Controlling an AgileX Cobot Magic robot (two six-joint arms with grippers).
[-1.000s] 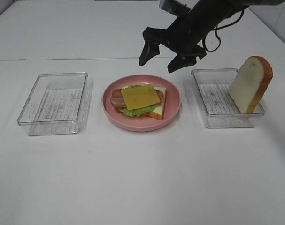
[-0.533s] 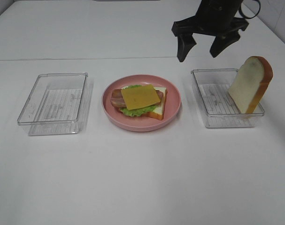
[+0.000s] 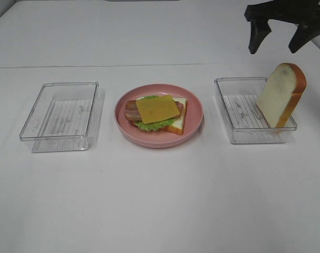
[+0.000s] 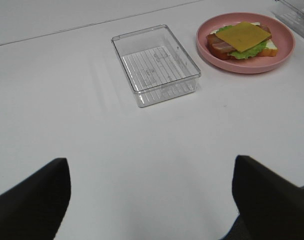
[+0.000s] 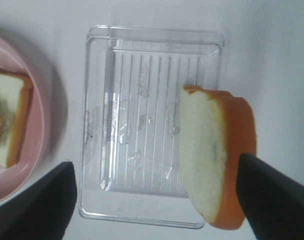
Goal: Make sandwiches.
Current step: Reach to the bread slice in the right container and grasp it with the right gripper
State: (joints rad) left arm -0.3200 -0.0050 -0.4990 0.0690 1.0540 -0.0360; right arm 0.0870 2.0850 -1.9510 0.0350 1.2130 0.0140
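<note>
The open sandwich stack [image 3: 157,110] lies on a round pink plate [image 3: 149,141]: a bread slice at the bottom, then green lettuce, brown meat strips and a yellow cheese square on top. A second bread slice [image 3: 281,95] stands on edge, leaning in the right clear tray [image 3: 239,113]. My right gripper [image 3: 280,38] is open and empty, high above and behind that tray. In the right wrist view the slice [image 5: 212,160] sits in the tray [image 5: 157,35] below the open gripper [image 5: 154,207]. My left gripper [image 4: 152,200] is open and empty over bare table, and is out of the exterior view.
An empty clear tray [image 3: 59,116] stands left of the plate; it also shows in the left wrist view [image 4: 156,65], with the plate [image 4: 242,67] and stack [image 4: 242,36] beyond it. The plate's edge [image 5: 44,115] shows in the right wrist view. The white table has a seam across its back.
My right gripper has swung from above the plate's far side to the right, to above the right tray, staying open and empty. Food and trays have not moved.
</note>
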